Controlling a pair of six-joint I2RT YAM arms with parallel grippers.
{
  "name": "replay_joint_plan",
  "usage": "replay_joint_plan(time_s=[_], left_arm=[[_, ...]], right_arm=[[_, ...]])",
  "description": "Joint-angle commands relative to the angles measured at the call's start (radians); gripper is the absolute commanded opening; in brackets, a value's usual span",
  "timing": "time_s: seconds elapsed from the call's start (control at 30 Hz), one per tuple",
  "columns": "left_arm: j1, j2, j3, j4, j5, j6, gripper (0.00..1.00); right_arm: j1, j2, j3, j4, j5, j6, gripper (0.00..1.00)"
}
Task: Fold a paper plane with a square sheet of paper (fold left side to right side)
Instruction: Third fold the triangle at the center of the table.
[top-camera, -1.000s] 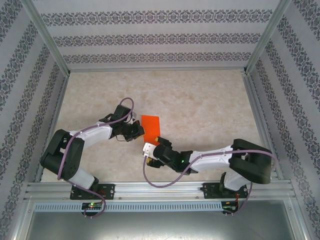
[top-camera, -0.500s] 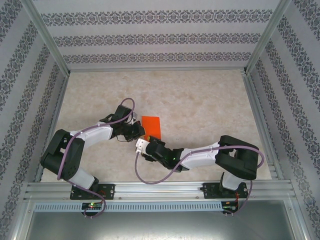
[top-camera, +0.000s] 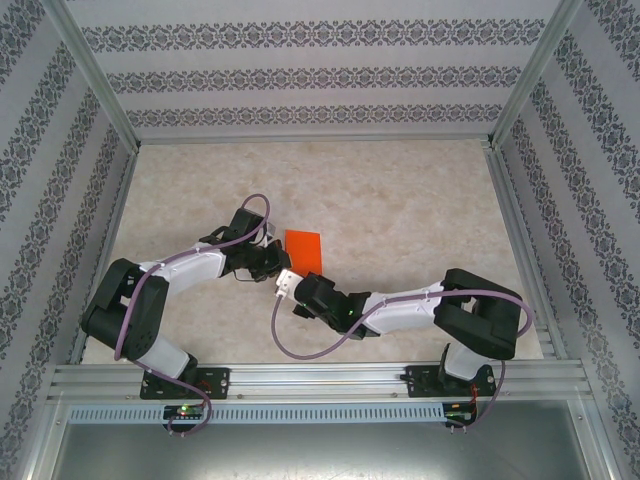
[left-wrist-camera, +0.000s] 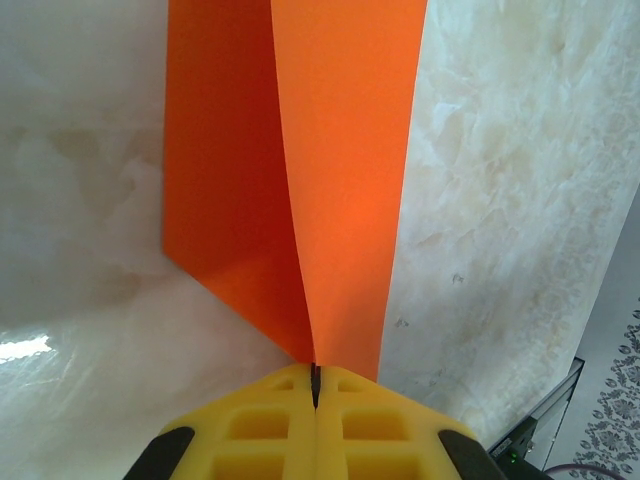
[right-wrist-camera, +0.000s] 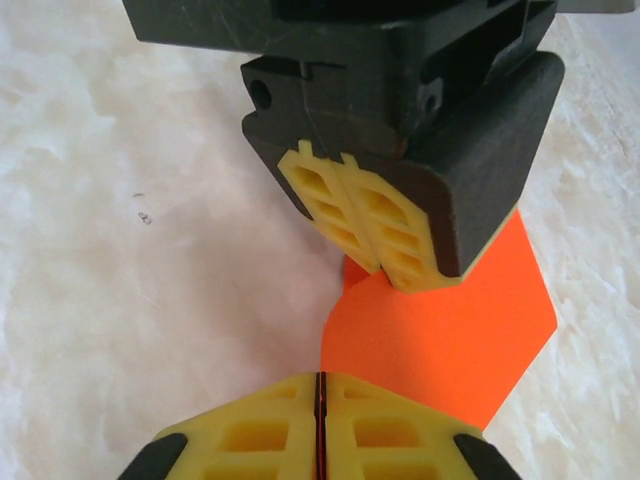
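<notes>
Bright orange and sharply creased, the square sheet of paper (left-wrist-camera: 345, 180) lies on the mottled, cream, stone-look surface (top-camera: 420, 200), one flap lifting along its fold. My left claw (left-wrist-camera: 314, 372) is clamped tight on a pointed corner. My right claw (right-wrist-camera: 318, 385), facing it, is nearly closed at the sheet's edge; its yellow ribbed pads hide whether paper is caught.

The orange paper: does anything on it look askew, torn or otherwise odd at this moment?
No tear shows. The orange paper is not lying flat, though: in the left wrist view its upper layer bows up from the lower one and covers only part of it, and it narrows to a point pinched in the shut left gripper.
</notes>
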Motion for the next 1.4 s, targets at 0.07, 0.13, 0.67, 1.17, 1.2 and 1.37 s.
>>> replay_joint_plan(time_s=[0.07,0.13,0.67,1.17,1.2,1.37], left_arm=[[-0.020,0.007,0.024,-0.022,-0.003,-0.001,0.00],[-0.019,-0.002,0.025,-0.039,-0.013,0.010,0.04],[0.081,-0.155,0.040,-0.180,-0.061,0.138,0.37],[-0.041,0.461,0.522,-0.193,0.069,0.304,0.10],[-0.047,0.480,0.542,-0.195,0.064,0.303,0.10],[-0.071,0.564,0.602,-0.216,0.034,0.303,0.09]], right_arm=[[-0.016,-0.036,-0.019,-0.020,-0.045,0.029,0.00],[-0.025,-0.038,-0.024,-0.025,-0.058,0.040,0.00],[-0.068,-0.034,-0.053,-0.036,-0.163,0.114,0.00],[-0.140,-0.030,-0.070,-0.015,-0.308,0.216,0.00],[-0.143,-0.030,-0.071,-0.013,-0.314,0.221,0.00],[-0.174,-0.038,-0.092,0.014,-0.382,0.263,0.00]])
